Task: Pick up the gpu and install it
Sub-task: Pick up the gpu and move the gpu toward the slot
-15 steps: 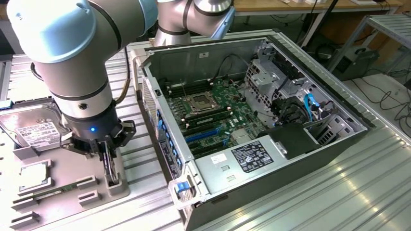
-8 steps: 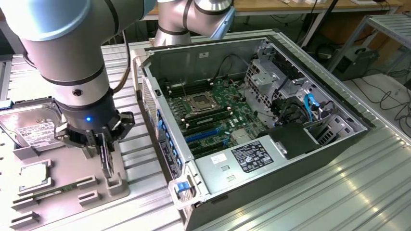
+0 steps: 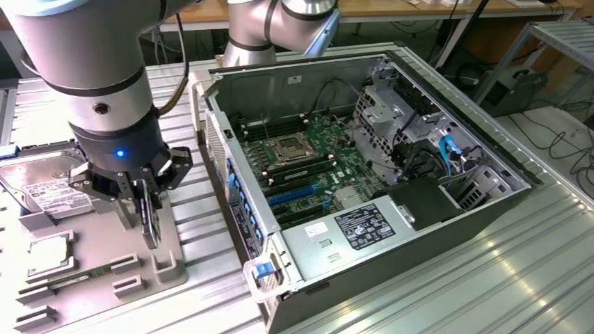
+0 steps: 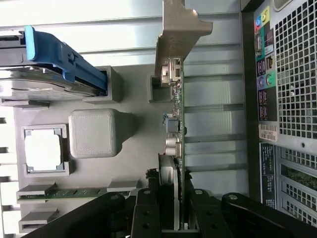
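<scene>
My fingers (image 4: 147, 208) are pinched narrow on the top edge of the gpu (image 3: 149, 224), which stands on edge over the grey tray (image 3: 93, 240), to the exterior view's left of the open case (image 3: 418, 278). It looks light, stiff and fragile, so I grip across its thickness, board and cooler together.

pincer (image 3: 145, 203) grips upright gpu (image 3: 150, 228) beside open computer case (image 3: 418, 271).

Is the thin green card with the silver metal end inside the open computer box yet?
No, the gripper holds the green card at the grey plastic tray, outside the box.
</scene>
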Controlling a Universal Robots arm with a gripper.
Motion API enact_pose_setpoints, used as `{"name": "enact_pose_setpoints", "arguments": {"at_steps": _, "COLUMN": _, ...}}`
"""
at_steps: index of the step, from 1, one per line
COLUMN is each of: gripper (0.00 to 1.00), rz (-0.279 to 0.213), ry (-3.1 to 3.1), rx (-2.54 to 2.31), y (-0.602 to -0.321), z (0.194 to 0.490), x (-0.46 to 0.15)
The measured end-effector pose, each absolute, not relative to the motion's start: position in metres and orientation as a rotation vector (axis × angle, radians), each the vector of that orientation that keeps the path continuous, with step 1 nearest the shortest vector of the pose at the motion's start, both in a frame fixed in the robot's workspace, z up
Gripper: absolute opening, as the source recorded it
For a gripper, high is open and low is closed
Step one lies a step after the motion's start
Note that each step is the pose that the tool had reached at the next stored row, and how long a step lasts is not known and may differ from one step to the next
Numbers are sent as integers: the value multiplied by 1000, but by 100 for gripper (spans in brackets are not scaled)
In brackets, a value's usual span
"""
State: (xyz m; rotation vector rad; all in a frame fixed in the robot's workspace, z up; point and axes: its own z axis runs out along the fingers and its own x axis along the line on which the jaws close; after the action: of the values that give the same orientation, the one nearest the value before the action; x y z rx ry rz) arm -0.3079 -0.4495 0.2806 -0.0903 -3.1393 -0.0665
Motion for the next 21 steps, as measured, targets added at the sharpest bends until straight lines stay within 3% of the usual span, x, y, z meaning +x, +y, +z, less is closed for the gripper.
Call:
{"name": "enact_pose_setpoints", "arguments": {"at_steps": 5, "gripper": 28, "rz": -66, "ry": -3139, "rx": -90, "y": -450, "z": 303, "x": -308}}
{"name": "enact_pose_setpoints", "arguments": {"at_steps": 21, "gripper": 28, "rz": -66, "ry": -3139, "rx": -90, "y": -450, "z": 309, "x": -308}}
